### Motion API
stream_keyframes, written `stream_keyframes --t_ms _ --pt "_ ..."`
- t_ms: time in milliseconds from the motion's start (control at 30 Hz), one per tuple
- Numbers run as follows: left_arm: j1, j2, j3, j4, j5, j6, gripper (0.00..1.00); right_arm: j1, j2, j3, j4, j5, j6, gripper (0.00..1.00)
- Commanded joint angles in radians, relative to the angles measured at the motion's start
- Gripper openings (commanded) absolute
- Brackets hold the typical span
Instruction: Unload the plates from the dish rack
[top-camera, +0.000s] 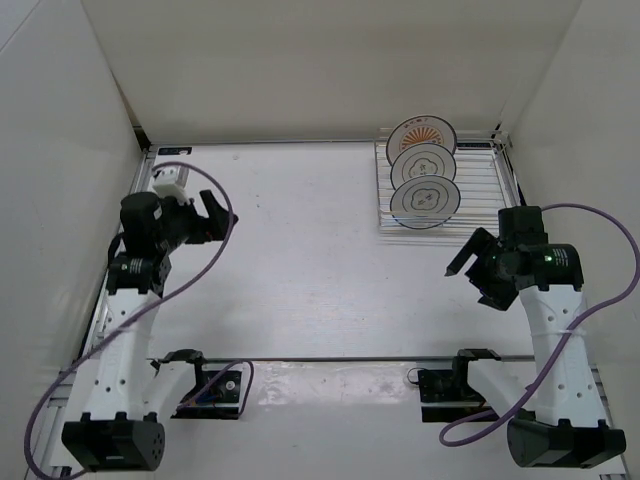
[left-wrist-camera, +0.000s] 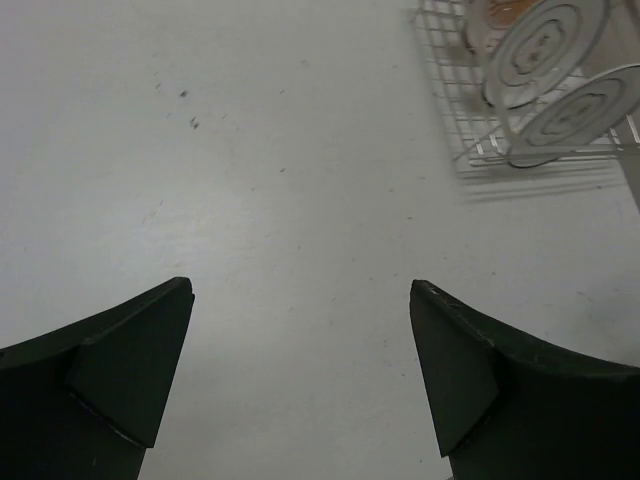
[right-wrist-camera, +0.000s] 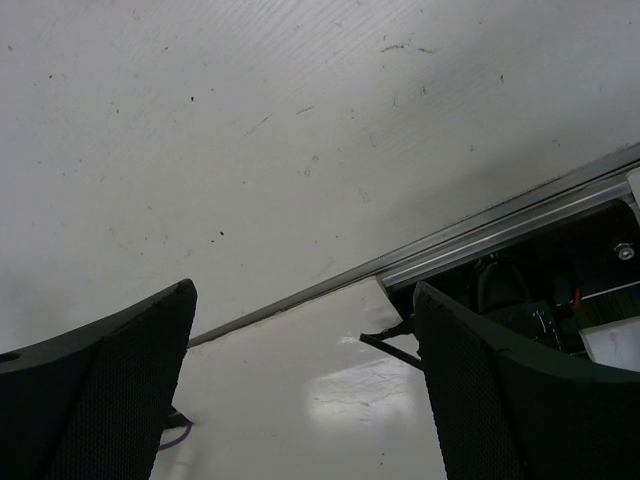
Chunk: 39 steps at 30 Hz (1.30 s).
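Observation:
The dish rack (top-camera: 482, 186) stands at the back right of the table. Three white plates stand upright in it: an orange sunburst plate (top-camera: 422, 132) at the back, and two with dark scalloped outlines, one in the middle (top-camera: 424, 163) and one in front (top-camera: 425, 199). My left gripper (top-camera: 215, 218) is open and empty, far to the left of the rack. In the left wrist view (left-wrist-camera: 300, 287) the rack (left-wrist-camera: 448, 62) and two plates (left-wrist-camera: 545, 45) (left-wrist-camera: 585, 108) show at the upper right. My right gripper (top-camera: 463, 258) is open and empty, just in front of the rack; the right wrist view (right-wrist-camera: 305, 288) shows table, a metal rail and dark arm-base hardware.
White walls close in the back and both sides. A metal rail (top-camera: 330, 358) (right-wrist-camera: 480, 235) crosses the table near the arm bases. Purple cables (top-camera: 215, 265) loop by each arm. Bare table (top-camera: 300, 240) lies between the arms.

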Motion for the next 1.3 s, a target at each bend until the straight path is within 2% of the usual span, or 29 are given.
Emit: stream_keyframes --t_ms 0,33,100,133,167,200,233,267,400,433,500,633,667,800,900,1067,1100,1200,1267 --pt "-0.005 0.095 0.154 0.041 0.261 0.105 1.0 0.0 -0.001 -0.007 -0.03 0.022 0.052 0.9" --pt "-0.004 0.203 0.237 0.022 0.331 0.104 1.0 -0.002 0.0 -0.004 -0.058 0.064 0.06 0.9" --pt "-0.005 0.29 0.357 -0.008 0.468 0.1 1.0 0.0 0.005 -0.002 -0.075 0.069 0.06 0.9" --pt "-0.064 0.398 0.396 -0.011 0.52 0.114 1.0 0.0 0.012 -0.007 -0.077 0.072 0.052 0.9" --pt "-0.082 0.426 0.501 -0.014 0.542 0.186 1.0 0.001 0.011 -0.004 -0.078 0.077 0.05 0.9" --pt "-0.118 0.455 0.538 -0.021 0.559 0.211 1.0 0.0 0.015 -0.001 -0.075 0.092 0.047 0.9" --pt "-0.147 0.529 0.58 -0.033 0.573 0.226 1.0 0.001 0.02 0.024 -0.074 0.1 0.02 0.9" --pt "-0.157 0.607 0.717 -0.062 0.596 0.243 1.0 0.001 0.022 0.035 -0.069 0.114 0.008 0.9" --pt "-0.259 0.865 0.969 -0.131 0.611 0.286 1.0 0.0 0.002 0.05 -0.058 0.16 -0.051 0.9" --pt "-0.298 0.937 1.071 -0.137 0.611 0.301 1.0 0.0 -0.012 0.041 -0.052 0.168 -0.063 0.9" --pt "-0.344 1.04 1.162 -0.133 0.614 0.295 1.0 0.001 -0.026 0.026 -0.04 0.198 -0.055 0.9" --pt "-0.439 1.179 1.252 -0.064 0.611 0.292 1.0 0.001 -0.041 0.036 0.029 0.186 -0.126 0.9" --pt "-0.491 1.192 1.256 -0.041 0.61 0.294 1.0 0.0 -0.04 0.042 0.041 0.189 -0.146 0.9" --pt "-0.592 1.269 1.305 -0.018 0.553 0.359 1.0 0.01 -0.012 0.084 0.045 0.2 -0.192 0.9" --pt "-0.642 1.308 1.313 0.007 0.496 0.412 1.0 0.015 0.011 0.095 0.043 0.142 -0.226 0.9" --pt "-0.697 1.387 1.364 0.051 0.36 0.476 1.0 0.03 -0.004 0.104 0.025 0.157 -0.232 0.9" --pt "-0.708 1.396 1.355 0.085 0.282 0.476 1.0 0.029 -0.015 0.099 0.02 0.155 -0.23 0.9" --pt "-0.725 1.411 1.327 0.191 0.172 0.381 1.0 0.029 -0.04 0.092 0.014 0.149 -0.236 0.9" --pt "-0.728 1.408 1.295 0.276 0.176 0.366 1.0 0.029 -0.047 0.101 -0.006 0.161 -0.241 0.9"
